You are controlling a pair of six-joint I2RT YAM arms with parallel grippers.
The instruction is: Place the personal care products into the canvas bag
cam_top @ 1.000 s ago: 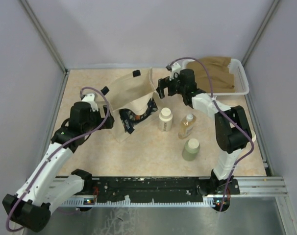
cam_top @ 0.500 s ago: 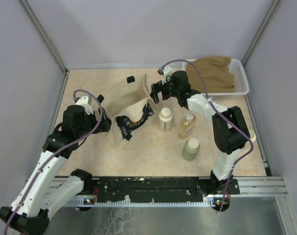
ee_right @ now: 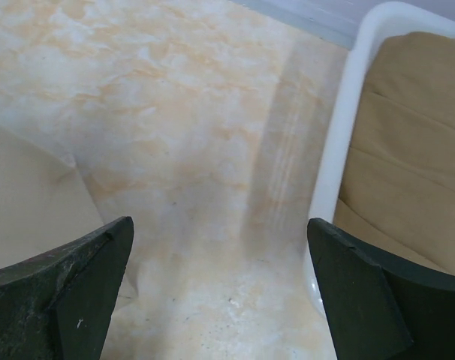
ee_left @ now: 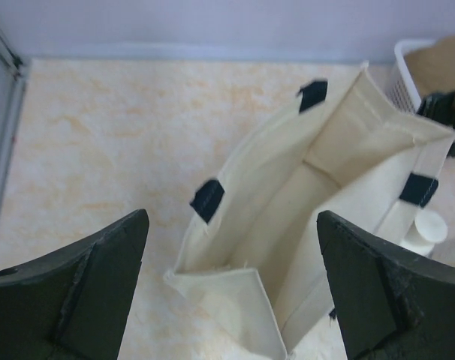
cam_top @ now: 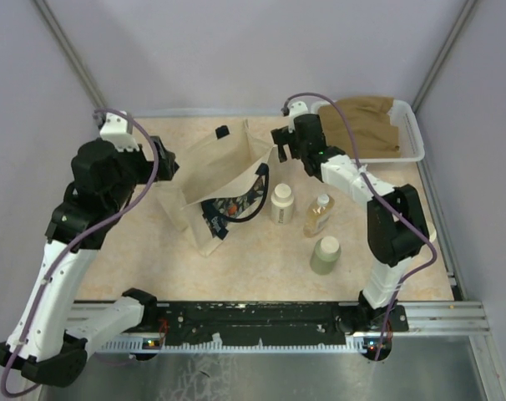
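The canvas bag (cam_top: 213,171) stands on the table with its mouth open, navy handles and dark print on its near side. From above and to its left, my open left gripper (cam_top: 163,164) looks down into the empty bag (ee_left: 302,187). At the bag's right rim my right gripper (cam_top: 278,144) hangs open, with nothing between its fingers (ee_right: 62,300) but bare table. Right of the bag stand the personal care products: a cream bottle (cam_top: 281,203), an amber bottle (cam_top: 319,215) and an olive-green cylinder (cam_top: 326,255). The cream bottle's cap (ee_left: 426,229) peeks past the bag.
A white basket (cam_top: 413,125) holding a tan cloth (cam_top: 366,117) sits at the back right corner, close beside my right gripper; its rim (ee_right: 340,150) fills the right of that wrist view. Grey walls enclose the table on three sides.
My left arm has lifted and drawn back to the left, away from the bag. The bag's mouth stands wider. My right gripper shifted slightly back and right along the bag's rim.
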